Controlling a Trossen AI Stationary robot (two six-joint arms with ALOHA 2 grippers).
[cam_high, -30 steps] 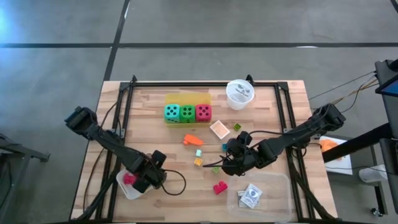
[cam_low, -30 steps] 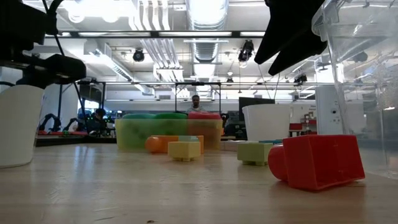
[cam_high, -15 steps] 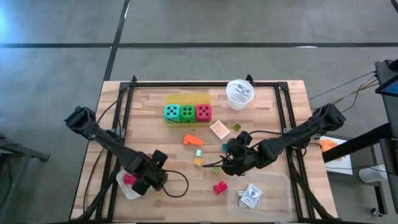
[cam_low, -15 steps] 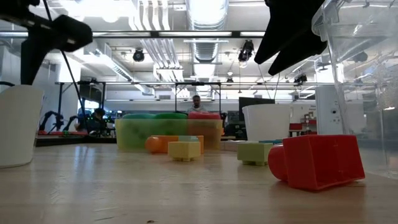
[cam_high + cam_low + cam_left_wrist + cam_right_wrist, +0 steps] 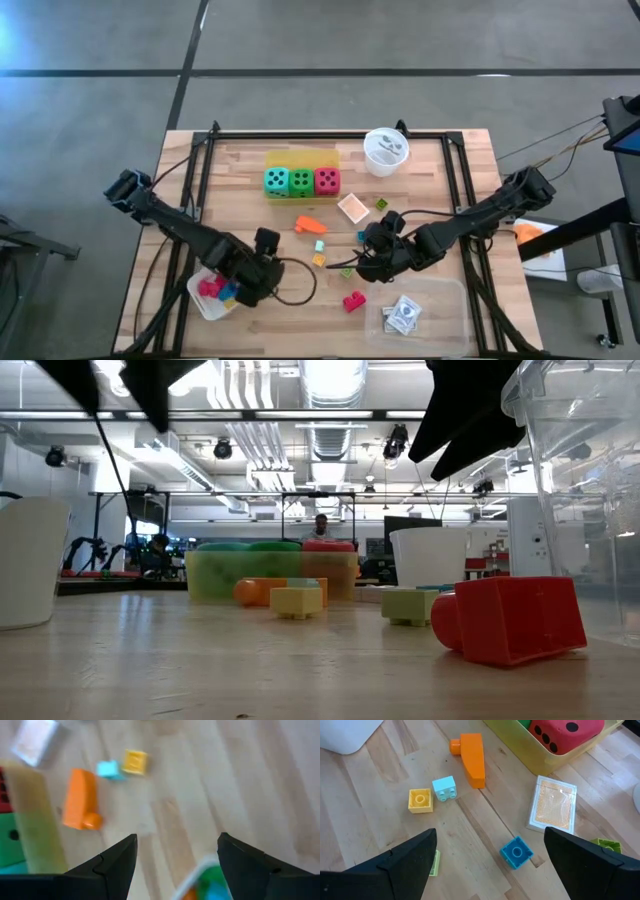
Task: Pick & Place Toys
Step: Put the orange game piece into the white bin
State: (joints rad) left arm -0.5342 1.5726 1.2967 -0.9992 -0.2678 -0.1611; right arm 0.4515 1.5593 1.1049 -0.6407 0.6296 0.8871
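Left wrist view — perhaps blocks, blurred

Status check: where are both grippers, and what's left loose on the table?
Left gripper open, empty, beside white tray holding blocks. Right gripper open, empty, mid-table. Orange block, red block loose. Nothing blocking.

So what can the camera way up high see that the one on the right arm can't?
Only the high view shows the teal die, the white tray with blocks in it, the red block and the open left gripper. Only the right wrist view shows the studs on the blue block. Both show the orange block, the red die and the right gripper, open.
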